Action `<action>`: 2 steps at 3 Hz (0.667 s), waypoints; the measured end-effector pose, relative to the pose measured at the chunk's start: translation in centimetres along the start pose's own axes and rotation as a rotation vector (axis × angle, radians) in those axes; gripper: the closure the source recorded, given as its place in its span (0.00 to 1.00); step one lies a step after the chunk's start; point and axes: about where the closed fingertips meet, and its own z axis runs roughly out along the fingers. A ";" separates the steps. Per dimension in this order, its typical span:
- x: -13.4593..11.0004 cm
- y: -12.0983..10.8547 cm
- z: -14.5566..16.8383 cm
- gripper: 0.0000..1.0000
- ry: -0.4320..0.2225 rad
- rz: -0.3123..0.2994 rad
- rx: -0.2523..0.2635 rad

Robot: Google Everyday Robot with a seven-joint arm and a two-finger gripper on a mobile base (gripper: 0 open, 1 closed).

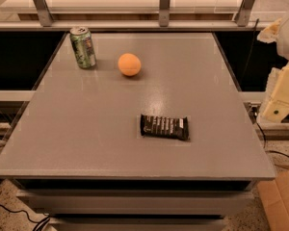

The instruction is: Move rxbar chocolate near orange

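We identify a robotics lab, shown by a plain grey table [86,138] on speckled floor [2,196], loose cables [19,211], a cardboard box [282,198], and the robot's gripper [279,100] beside the table's right edge.

The grey tabletop [86,143] carries three things. A green can [83,47] stands upright near the far left corner. The orange [129,64] sits just right of it, not touching. The rxbar [164,127] lies flat nearer the front, right of centre, well apart from both. The hand [279,102] hangs beyond the tabletop's right edge
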 end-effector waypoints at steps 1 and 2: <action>0.0 0.0 0.0 0.00 0.000 0.000 0.000; -1.3 0.7 1.4 0.00 -0.041 -0.030 -0.039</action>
